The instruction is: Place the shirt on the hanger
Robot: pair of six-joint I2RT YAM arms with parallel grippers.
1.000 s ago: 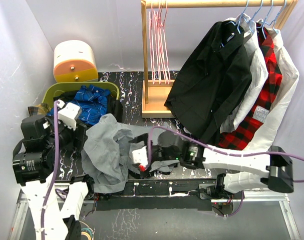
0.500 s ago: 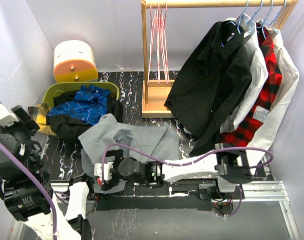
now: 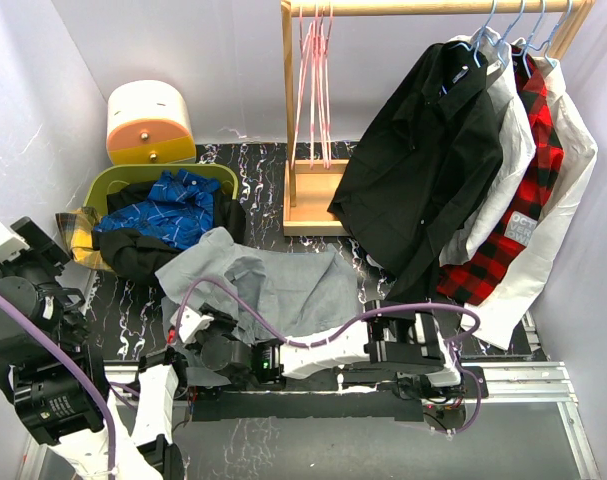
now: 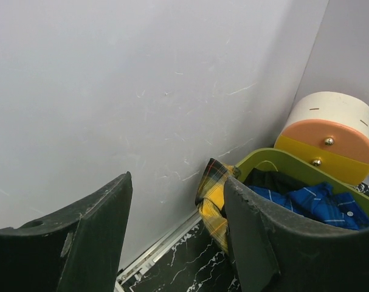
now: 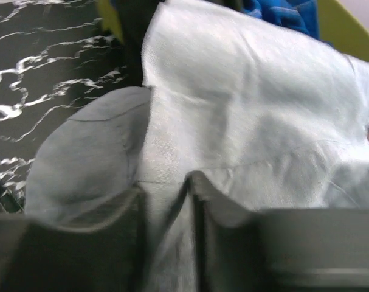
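The grey shirt [image 3: 273, 282] lies spread on the black marbled table, in front of the green basket. My right arm reaches left along the near edge, and its gripper [image 3: 190, 324] sits at the shirt's near-left corner. The right wrist view shows the shirt [image 5: 245, 115] as pale grey cloth filling the frame. There the right gripper [image 5: 169, 185] is closing over that cloth. Thin pink hangers [image 3: 314, 85] hang from the left end of the wooden rod. My left gripper [image 4: 178, 185] is open and holds nothing, facing the left wall.
A green basket [image 3: 111, 182] at the back left holds a blue garment [image 3: 171, 203], black cloth and yellow plaid [image 4: 213, 204]. A cream and orange round box [image 3: 149, 122] stands behind it. The wooden rack [image 3: 301, 205] carries a black shirt [image 3: 423, 160] and white and red plaid shirts.
My right arm swept left along the near edge to the shirt's corner and is closing its jaws at the cloth. My left arm pulled back to the left wall. The shirt lies flatter.
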